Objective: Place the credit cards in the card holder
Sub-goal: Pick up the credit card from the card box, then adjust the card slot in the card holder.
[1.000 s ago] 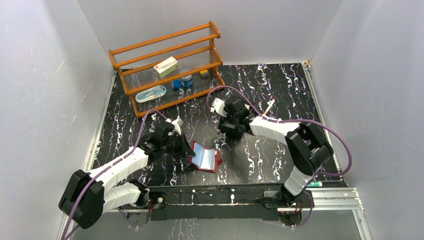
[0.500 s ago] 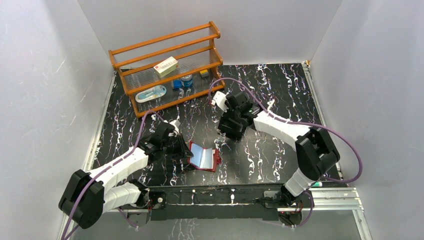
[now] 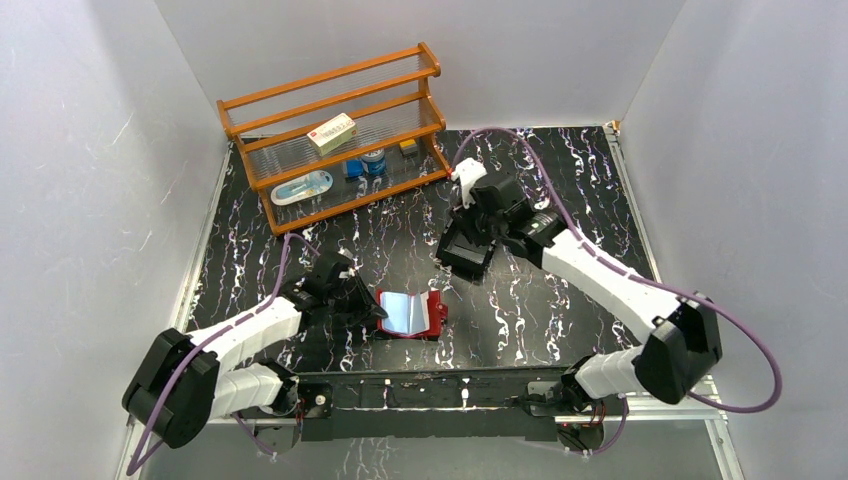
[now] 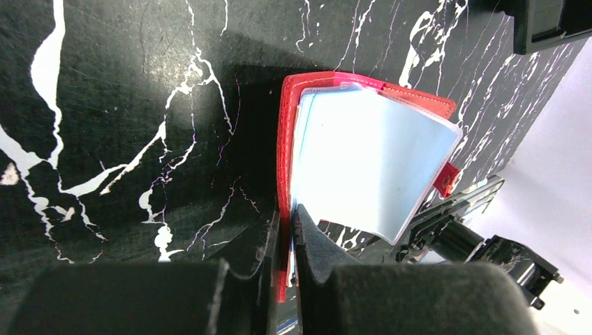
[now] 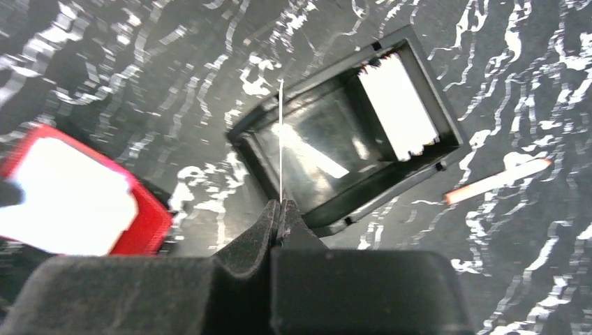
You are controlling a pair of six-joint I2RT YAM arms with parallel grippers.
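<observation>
The right gripper is hanging directly over the black tray, its claw pressed shut on a thin card. The card is standing upright between the fingertips and showing only its pale edge in the wrist view, so I cannot tell its colour. Under it, a thick white stack with jagged ends is lying in one of the tray's two compartments; the other compartment is showing only its glossy black floor.

The card holder is sitting on the marbled table just beside the tray, on the side toward the arm bases and a little to the left, without touching it. It is lying open, red cover underneath and pale clear sleeves fanning upward. The left gripper is reaching in from the side of the holder away from the tray, and its claw is standing narrow, pinching the edge of the red cover with one finger on the inside.

A thin white stick with an orange tip is lying on the table near the tray. The orange wooden rack is standing well beyond the tray, toward the back left, and is carrying a cream box on its middle shelf.
</observation>
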